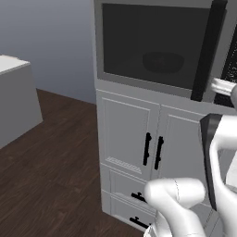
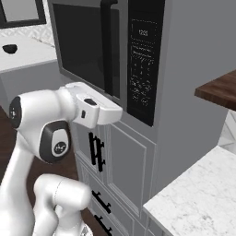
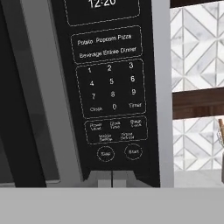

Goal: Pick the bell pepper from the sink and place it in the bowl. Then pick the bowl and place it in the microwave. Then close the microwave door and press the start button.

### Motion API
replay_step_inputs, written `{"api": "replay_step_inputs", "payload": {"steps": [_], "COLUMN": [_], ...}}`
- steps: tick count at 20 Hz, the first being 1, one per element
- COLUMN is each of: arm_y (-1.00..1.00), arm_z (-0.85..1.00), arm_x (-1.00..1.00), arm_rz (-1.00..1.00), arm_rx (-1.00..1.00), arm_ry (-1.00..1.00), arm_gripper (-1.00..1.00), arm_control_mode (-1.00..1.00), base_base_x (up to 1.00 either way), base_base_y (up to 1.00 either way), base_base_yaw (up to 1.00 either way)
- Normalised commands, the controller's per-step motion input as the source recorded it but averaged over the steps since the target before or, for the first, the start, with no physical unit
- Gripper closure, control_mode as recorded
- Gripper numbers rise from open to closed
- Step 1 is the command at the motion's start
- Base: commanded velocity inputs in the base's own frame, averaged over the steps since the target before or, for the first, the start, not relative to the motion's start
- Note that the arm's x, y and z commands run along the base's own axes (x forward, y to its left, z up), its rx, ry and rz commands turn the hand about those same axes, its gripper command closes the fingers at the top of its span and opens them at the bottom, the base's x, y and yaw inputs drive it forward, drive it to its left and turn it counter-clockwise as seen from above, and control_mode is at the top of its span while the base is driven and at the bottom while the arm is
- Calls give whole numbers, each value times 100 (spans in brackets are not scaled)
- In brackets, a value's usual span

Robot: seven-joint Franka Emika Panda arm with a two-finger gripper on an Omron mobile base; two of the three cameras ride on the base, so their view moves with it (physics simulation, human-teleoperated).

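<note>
The microwave [image 2: 138, 55] is built in above the cabinets, and its door [image 1: 152, 44] is closed, the black bar handle [image 1: 208, 51] upright at the right side. Behind the dark glass a dim rounded shape, probably the black bowl [image 1: 162, 61], sits in the cavity. The bell pepper and the sink are out of view. My gripper [image 2: 117, 113] is close in front of the microwave's lower edge, near the handle and the black control panel [image 2: 140, 60]. In the hand view the gripper [image 3: 112, 181] has its tips together just below the panel, with the Start button [image 3: 133, 152] slightly above and to the right.
Below the microwave are cabinet doors with black handles [image 1: 152, 150] and drawers [image 1: 134, 199]. A marble counter [image 2: 198, 198] and a wooden shelf [image 2: 219, 90] lie to the right. To the left are a pale counter carrying a small dark object [image 2: 9, 47] and a white island [image 1: 14, 97].
</note>
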Motion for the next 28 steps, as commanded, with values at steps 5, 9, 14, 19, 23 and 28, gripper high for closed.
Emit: {"api": "replay_step_inputs", "payload": {"steps": [5, 9, 14, 19, 23, 28], "arm_y": [-11, -23, -21, -1, -1, -7], "arm_z": [-13, -7, -5, -11, -8, -5], "arm_x": [0, 0, 0, 1, 18, 10], "arm_rz": [0, 0, 0, 0, 0, 1], "arm_rx": [0, 3, 2, 0, 0, 0], "arm_ry": [0, 0, 0, 0, 0, 0], "arm_gripper": [100, 100, 100, 100, 100, 100], "arm_control_mode": [-100, -100, -100, -100, -100, -100], "base_base_x": [0, 0, 0, 0, 0, 0], "base_base_y": [0, 0, 0, 0, 0, 0], "base_base_yaw": [0, 0, 0, 0, 0, 0]}}
